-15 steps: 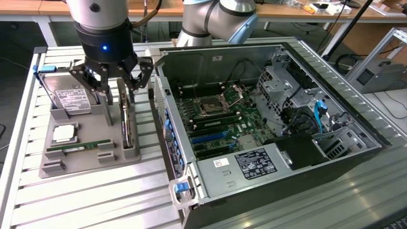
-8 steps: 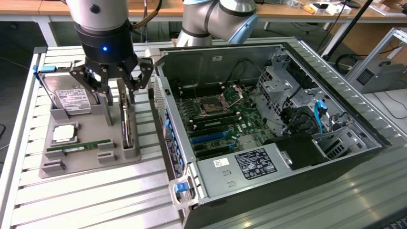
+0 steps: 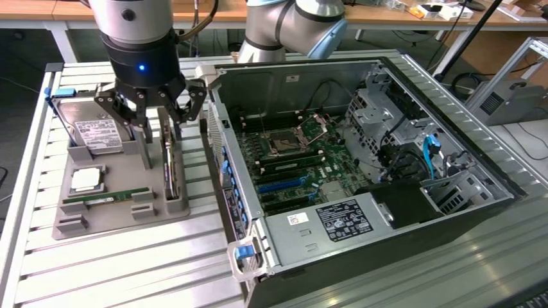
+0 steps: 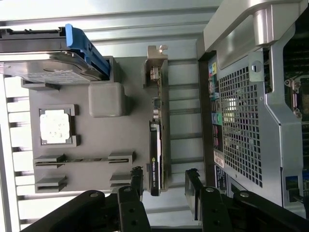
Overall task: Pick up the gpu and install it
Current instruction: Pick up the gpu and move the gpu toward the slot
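The gpu [image 3: 172, 168] is a thin dark card with a silvery metal edge. It stands edge-on in a slot of the grey tray [image 3: 120, 218], on the side nearest the computer case. My gripper [image 3: 158, 151] hangs directly over it, open. In the wrist view the gpu [image 4: 156, 130] runs as a narrow strip. One end of it lies between the two black fingers [image 4: 136, 178] of my gripper [image 4: 164, 178], with a gap on each side. Nothing is held.
The grey tray [image 4: 106, 140] also holds a silver hard drive [image 3: 94, 131] with a blue tab, a square processor [image 3: 88, 179] and a green memory stick [image 3: 107, 197]. The open computer case [image 3: 342, 160] lies close on the exterior view's right; its perforated rear panel [image 4: 241, 121] stands beside the tray.
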`<state>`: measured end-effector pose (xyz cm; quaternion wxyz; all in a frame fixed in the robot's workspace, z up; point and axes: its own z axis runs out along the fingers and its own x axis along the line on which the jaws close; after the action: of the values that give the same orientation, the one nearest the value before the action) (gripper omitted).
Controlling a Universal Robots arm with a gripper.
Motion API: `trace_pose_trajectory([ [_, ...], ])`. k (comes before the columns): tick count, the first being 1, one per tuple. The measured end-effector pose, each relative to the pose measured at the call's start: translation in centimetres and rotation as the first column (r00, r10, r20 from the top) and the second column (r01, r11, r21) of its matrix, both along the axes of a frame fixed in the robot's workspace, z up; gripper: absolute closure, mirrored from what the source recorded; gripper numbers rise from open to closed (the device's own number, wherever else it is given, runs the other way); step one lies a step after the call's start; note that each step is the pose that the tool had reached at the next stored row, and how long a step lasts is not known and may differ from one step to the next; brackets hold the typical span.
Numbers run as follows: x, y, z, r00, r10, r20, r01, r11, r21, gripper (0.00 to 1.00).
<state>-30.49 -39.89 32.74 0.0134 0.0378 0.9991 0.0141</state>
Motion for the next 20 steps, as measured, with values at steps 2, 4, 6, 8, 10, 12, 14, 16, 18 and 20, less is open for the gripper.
trace_pose_trajectory([
  [2, 0.00, 0.00, -0.05, 1.0000, 0.000, -0.0001, 0.000, 1.0000, -0.0001, 0.52],
  [4, 0.00, 0.00, -0.11, 1.0000, 0.000, -0.0001, 0.000, 1.0000, 0.0000, 0.52],
  [6, 0.00, 0.00, -0.16, 1.0000, 0.000, 0.0000, 0.000, 1.0000, 0.0000, 0.52],
  [8, 0.00, 0.00, -0.21, 1.0000, 0.000, 0.0000, 0.000, 1.0000, 0.0000, 0.52],
  [10, 0.00, 0.00, -0.26, 1.0000, 0.000, 0.0000, 0.000, 1.0000, 0.0000, 0.52],
  [12, 0.00, 0.00, -0.31, 1.0000, 0.000, -0.0001, 0.000, 1.0000, 0.0000, 0.52],
  [14, 0.00, 0.00, -0.37, 1.0000, 0.000, 0.0000, 0.000, 1.0000, 0.0000, 0.52],
  [16, 0.00, 0.00, -0.46, 1.0000, 0.000, -0.0001, 0.000, 1.0000, 0.0000, 0.52],
  [18, 0.00, 0.00, -0.51, 1.0000, 0.000, -0.0001, 0.000, 1.0000, 0.0000, 0.52],
  [20, 0.00, 0.00, -0.57, 1.0000, 0.000, 0.0000, 0.000, 1.0000, 0.0000, 0.52],
])
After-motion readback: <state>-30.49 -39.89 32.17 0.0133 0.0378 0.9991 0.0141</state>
